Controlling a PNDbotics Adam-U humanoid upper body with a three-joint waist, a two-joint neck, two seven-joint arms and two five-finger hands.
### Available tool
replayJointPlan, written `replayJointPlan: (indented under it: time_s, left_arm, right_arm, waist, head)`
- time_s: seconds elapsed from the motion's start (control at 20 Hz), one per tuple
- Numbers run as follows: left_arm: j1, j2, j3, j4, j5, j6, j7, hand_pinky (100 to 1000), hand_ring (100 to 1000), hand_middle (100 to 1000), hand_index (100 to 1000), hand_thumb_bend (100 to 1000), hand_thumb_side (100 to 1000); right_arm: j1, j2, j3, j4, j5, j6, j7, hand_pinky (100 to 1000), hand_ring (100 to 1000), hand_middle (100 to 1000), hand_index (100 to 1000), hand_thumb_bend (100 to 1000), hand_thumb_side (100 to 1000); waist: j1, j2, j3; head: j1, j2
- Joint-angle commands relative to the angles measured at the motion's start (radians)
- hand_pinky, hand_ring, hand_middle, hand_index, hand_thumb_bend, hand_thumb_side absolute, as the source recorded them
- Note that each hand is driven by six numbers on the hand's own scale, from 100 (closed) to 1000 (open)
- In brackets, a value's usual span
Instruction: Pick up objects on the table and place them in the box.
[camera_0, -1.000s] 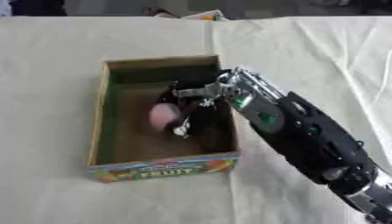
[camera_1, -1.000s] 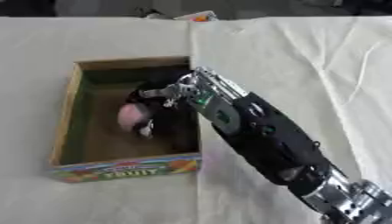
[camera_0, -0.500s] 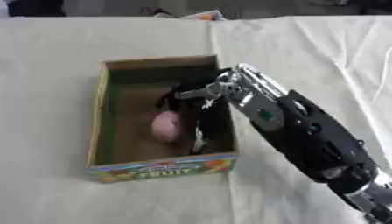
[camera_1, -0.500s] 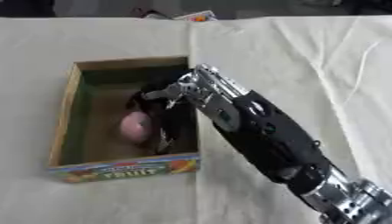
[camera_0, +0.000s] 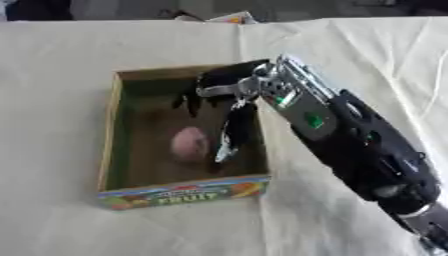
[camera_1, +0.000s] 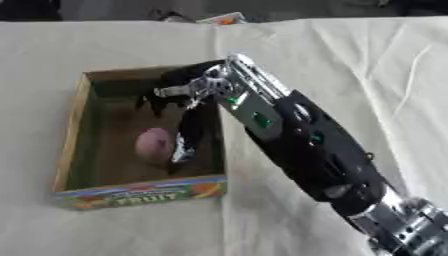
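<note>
**boxwatcher:** Fingers on the right hand (camera_0: 219, 95) were hanging down straight and relaxed inside the box (camera_0: 112, 145), not wrapped around anything. The pink round thing (camera_0: 189, 143) was lying on the box floor, just beside the longest finger (camera_0: 234, 131). Couldn't tell if they were touching or only close.

**armchair_op:** So it looked dropped off. What worried you?

**boxwatcher:** Mostly the way out. That finger dangled low next to the pink thing, so my guess was a sideways pull could nudge or roll it. Also the wrist sat right over the box's right wall, and a careless lift might have clipped the cardboard and dragged the whole box across the cloth (camera_0: 70, 60).

**armchair_op:** Left hand?

**boxwatcher:** Not visible anywhere.
</note>
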Motion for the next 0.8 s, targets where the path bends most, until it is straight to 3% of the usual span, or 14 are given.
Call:
replayJointPlan:
  time_s: [0.05, 0.5, 0.8]
  left_arm:
    - [-0.003, 0.010, 0.003, -0.019, -0.004, 0.001, 0.001, 509, 626, 565, 577, 100, 874]
    - [0.001, 0.012, 0.012, -0.019, -0.012, 0.003, 0.014, 508, 627, 565, 576, 100, 877]
    - [0.001, 0.013, 0.017, -0.019, -0.017, 0.003, 0.020, 507, 627, 565, 575, 100, 877]
  right_arm:
    - [-0.030, -0.030, -0.047, -0.086, -0.043, 0.021, -0.033, 690, 825, 690, 951, 740, 458]
    - [-0.039, -0.176, -0.215, -0.305, -0.176, 0.025, -0.165, 677, 794, 658, 922, 715, 663]
    - [0.042, -0.283, -0.311, -0.444, -0.264, 0.072, -0.253, 664, 770, 634, 926, 673, 772]
  waist:
    - [0.005, -0.023, -0.001]
    - [0.005, -0.025, -0.026]
    - [0.009, -0.023, -0.042]
  head:
    - [-0.002, -0.014]
    - [0.030, -0.005]
    - [0.050, -0.011]
